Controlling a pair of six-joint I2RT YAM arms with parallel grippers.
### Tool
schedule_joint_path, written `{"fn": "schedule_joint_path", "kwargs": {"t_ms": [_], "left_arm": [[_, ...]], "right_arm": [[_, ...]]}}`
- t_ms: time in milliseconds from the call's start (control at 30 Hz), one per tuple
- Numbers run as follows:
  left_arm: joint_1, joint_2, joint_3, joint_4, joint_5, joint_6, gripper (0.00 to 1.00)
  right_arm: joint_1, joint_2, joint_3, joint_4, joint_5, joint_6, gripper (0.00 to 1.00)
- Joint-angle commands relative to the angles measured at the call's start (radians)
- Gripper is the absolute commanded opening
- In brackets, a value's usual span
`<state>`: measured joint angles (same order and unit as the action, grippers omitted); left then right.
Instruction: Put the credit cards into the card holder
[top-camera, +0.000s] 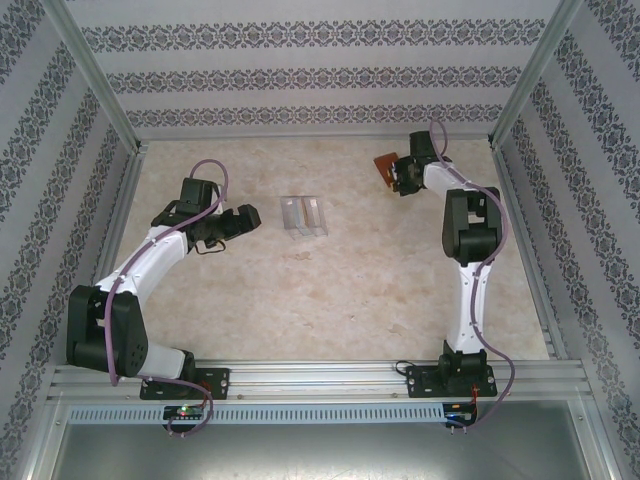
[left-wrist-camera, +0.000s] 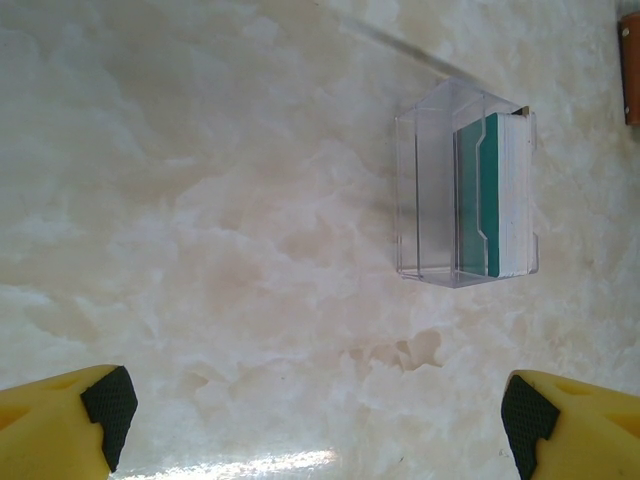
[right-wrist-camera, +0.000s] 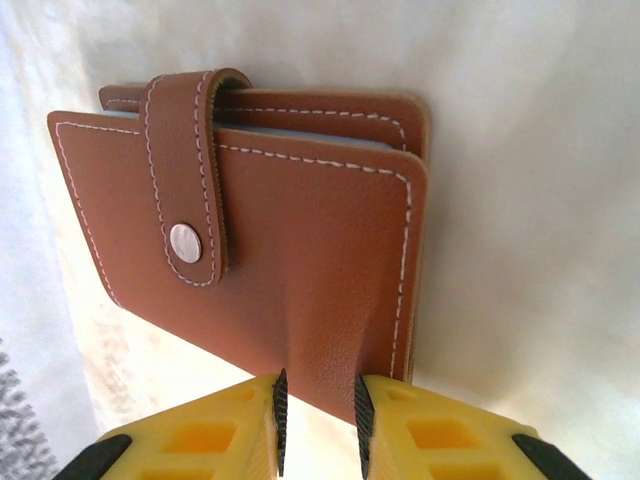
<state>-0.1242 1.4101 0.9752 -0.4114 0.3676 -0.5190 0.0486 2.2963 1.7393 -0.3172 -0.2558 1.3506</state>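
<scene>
The reddish-brown stitched leather card holder (right-wrist-camera: 300, 230) is closed and pinched at its edge by the right gripper, its strap snapped over a metal stud. Thin teal credit cards (left-wrist-camera: 490, 195) stand on edge inside a clear plastic case (left-wrist-camera: 425, 190).

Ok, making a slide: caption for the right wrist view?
Right gripper pinches the edge of the clasped brown wallet.

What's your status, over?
Left jaws open over table. Right jaws pinching card holder edge, clasp snapped. Teal cards inside clear case. Nothing blocking.
</scene>
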Motion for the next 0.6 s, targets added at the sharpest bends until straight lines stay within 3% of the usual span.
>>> {"fn": "schedule_joint_path", "kwargs": {"t_ms": [0,300,567], "left_arm": [[-0.004,0.008,-0.006,0.028,0.026,0.011,0.96],[-0.005,0.0,-0.048,0.07,0.052,-0.006,0.95],[-0.004,-0.037,-0.065,0.061,0.041,-0.011,0.95]], "right_arm": [[0.017,-0.097,-0.088,-0.051,-0.002,-0.069,0.29],[0.007,-0.228,-0.145,-0.024,0.052,-0.199,0.31],[0.016,-0.044,0.068,-0.066,0.098,-0.219,0.38]]}}
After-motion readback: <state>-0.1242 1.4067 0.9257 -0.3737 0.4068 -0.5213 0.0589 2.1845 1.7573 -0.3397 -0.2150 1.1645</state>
